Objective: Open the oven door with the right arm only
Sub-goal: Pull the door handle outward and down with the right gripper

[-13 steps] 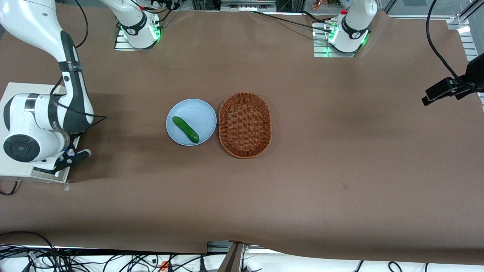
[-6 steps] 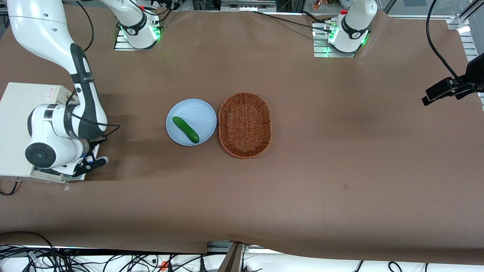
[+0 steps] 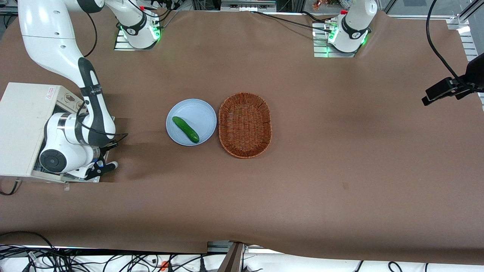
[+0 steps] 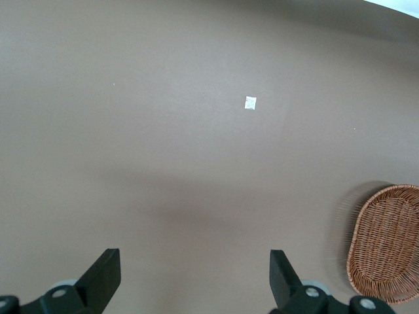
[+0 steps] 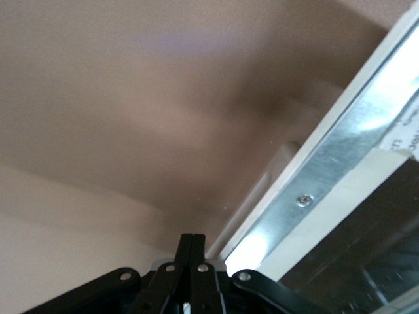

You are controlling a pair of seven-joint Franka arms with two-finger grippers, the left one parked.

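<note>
The oven (image 3: 22,128) sits on the table (image 3: 302,189) at nine o'clock, door (image 5: 340,170) part open. The pincer (image 3: 99,170) hangs beside it, fingers (image 5: 191,258) pressed together, holding nothing. Unheld, the door may spring back shut.
</note>
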